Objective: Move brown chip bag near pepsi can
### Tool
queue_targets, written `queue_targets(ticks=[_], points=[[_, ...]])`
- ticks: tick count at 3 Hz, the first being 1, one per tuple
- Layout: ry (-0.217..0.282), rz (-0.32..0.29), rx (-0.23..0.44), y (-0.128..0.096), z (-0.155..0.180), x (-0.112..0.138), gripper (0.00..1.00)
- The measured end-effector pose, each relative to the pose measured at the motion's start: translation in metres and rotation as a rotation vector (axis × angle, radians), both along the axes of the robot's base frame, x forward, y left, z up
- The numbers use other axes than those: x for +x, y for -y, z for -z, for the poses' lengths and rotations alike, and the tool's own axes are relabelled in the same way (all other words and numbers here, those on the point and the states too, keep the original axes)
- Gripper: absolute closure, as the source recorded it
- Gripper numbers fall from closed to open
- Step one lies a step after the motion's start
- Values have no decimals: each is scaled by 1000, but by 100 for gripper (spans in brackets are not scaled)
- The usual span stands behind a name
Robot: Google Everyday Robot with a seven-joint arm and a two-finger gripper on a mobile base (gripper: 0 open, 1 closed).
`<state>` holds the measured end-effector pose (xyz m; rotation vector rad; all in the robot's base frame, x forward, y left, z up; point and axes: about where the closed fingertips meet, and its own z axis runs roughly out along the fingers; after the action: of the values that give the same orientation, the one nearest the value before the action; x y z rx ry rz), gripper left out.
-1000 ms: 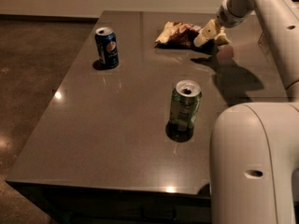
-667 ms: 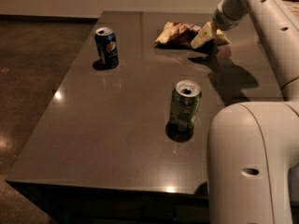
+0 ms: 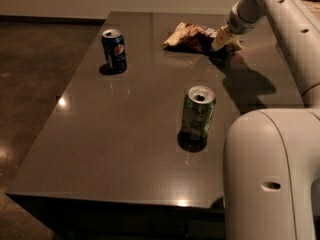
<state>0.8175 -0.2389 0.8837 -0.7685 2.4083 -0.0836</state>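
Hand (image 3: pixel 220 39) at brown chip bag (image 3: pixel 186 34); pepsi can (image 3: pixel 114 50) shows round logo.

Poising the gripper (image 3: pixel 220 40) at the right end of the brown chip bag (image 3: pixel 189 34), well apart from the pepsi can (image 3: pixel 114 50).

Smooth white arm shells (image 3: pixel 287 29) bear small dark holes, pale pincer (image 3: pixel 220 38) at the tip.
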Motion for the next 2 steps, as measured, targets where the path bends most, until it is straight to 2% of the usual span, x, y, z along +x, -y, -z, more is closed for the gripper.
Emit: queue_targets(ticks=[1,2], points=[[9,-42,-12,-12,-11,-7,61],[37,-121,-21,-38,-36,-23,84]])
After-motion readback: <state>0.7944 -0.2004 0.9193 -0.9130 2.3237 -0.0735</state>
